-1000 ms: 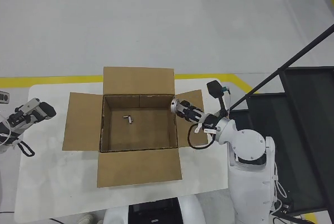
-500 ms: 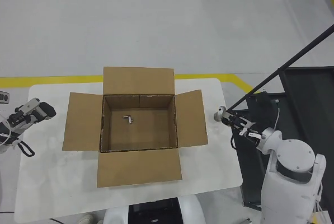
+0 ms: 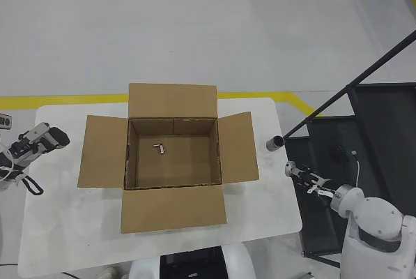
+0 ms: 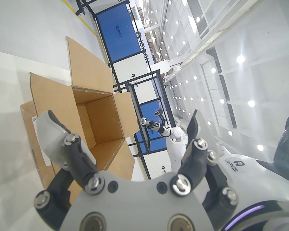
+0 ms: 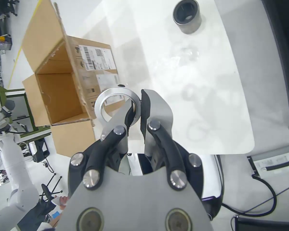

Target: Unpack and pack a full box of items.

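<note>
Now the right gripper (image 5: 136, 105) pinches the metal ring (image 5: 98, 107) by its rim, one finger inside.

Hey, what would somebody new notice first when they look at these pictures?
The open cardboard box in the middle of the white table draws the eye first, with one small metal part on its floor. Next comes the right gripper by the table's right edge, shut on a silver ring, and a short metal cylinder standing near that edge.
</note>
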Robot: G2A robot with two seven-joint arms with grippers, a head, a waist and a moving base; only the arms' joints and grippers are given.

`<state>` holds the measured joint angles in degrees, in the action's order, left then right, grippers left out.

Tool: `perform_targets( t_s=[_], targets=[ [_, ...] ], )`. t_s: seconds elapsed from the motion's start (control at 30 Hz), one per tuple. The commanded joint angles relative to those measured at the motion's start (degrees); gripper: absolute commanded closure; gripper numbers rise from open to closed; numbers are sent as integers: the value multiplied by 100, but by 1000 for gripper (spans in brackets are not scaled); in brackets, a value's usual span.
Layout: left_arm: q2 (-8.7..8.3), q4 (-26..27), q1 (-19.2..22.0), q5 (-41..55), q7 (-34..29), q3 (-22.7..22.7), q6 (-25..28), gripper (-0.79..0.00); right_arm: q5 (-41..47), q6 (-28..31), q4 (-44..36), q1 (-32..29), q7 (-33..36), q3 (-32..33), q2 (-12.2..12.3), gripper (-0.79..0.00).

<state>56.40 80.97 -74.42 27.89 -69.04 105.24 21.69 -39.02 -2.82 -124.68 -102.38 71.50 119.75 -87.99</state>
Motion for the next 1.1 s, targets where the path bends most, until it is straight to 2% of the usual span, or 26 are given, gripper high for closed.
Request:
perform_targets(
  t_s=[0.0,0.53,0.8,1.07],
  targets=[
    [0,0,0,0,0,0,0,-785,-208,91,120,-102,-94,-115,22,0],
    [0,0,0,0,0,0,0,-785,-1896,316,1351,45,-1263,-1286,163,0],
    [0,0,0,0,0,0,0,-785,-3105,247,1844,157,-2131,-1689,229,0],
    [0,0,0,0,0,0,0,-785,-3822,61,2606,385,-2925,-1979,269,0]
  ],
)
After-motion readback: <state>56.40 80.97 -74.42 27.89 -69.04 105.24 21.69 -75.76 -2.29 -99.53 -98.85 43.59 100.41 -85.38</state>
